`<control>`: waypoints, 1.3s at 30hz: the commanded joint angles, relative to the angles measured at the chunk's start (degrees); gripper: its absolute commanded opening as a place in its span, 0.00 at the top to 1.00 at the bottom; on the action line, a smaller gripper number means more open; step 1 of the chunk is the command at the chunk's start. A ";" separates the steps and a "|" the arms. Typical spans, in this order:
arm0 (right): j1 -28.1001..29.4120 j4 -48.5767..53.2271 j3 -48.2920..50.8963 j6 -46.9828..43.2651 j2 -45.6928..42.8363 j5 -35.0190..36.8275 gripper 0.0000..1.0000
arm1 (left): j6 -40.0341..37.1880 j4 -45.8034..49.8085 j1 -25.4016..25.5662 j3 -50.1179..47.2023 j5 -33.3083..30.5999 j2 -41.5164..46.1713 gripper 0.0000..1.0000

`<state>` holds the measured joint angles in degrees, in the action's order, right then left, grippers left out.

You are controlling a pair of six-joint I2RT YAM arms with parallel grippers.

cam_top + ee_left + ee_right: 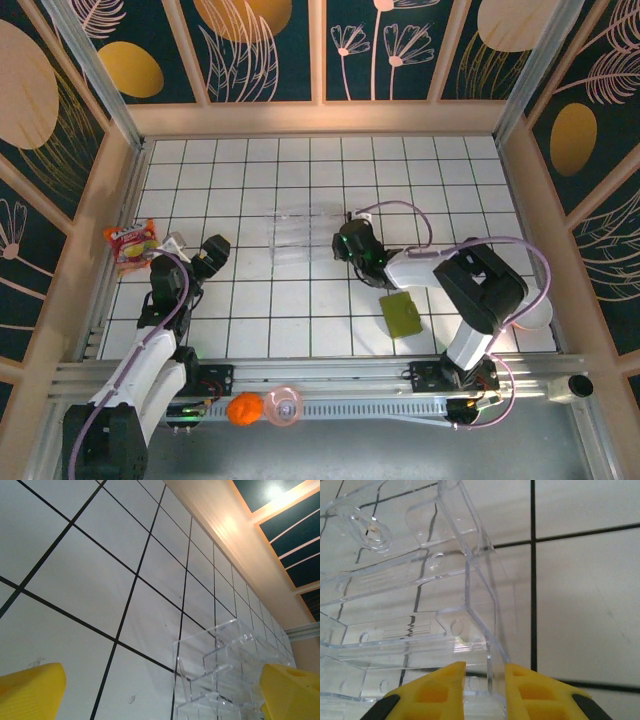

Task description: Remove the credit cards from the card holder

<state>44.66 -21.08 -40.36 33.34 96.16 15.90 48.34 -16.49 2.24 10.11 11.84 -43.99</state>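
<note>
We judge no card removal begun: the right gripper (485,682) pinches the clear tray's (470,595) wall, the left gripper (160,692) gapes empty, and the wallet (402,315) lies folded near the tray, needing opening next.

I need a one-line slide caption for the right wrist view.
Right gripper closing its yellow fingers on the clear plastic tray wall.

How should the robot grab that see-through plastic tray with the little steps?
Probably by its thin upright side wall. The clear stepped plastic tray has walls standing on edge, slim enough to fit between two fingers. The right gripper comes from the tray's right end, one yellow finger on each side of that wall, jaws narrowed around it.
</note>
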 commanded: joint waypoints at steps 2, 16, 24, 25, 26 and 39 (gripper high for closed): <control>1.49 5.17 2.44 3.25 -1.76 6.66 0.87 | 0.72 -1.72 -0.26 -0.71 1.26 -0.01 0.01; 1.56 7.16 1.66 4.15 -1.55 9.61 0.64 | 0.82 -1.00 -0.25 -1.21 1.79 0.36 0.01; 2.36 10.84 5.69 4.10 -13.92 6.72 0.34 | 2.77 -2.19 -0.22 -0.53 3.64 0.87 0.01; 2.29 13.09 6.31 4.69 -15.90 5.73 0.33 | 3.08 -2.81 -0.26 -0.59 4.06 1.01 0.01; 2.27 15.69 7.17 5.48 -17.86 4.52 0.32 | 3.38 -3.55 -0.22 -0.86 4.60 1.33 0.01; -3.79 50.08 18.17 23.40 -39.47 4.47 0.19 | 5.56 -6.89 -0.22 -4.57 7.50 3.29 0.01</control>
<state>43.35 18.72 -23.31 50.68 58.67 19.00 52.93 -20.93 2.24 6.48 17.82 -41.12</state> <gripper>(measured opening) 0.804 0.990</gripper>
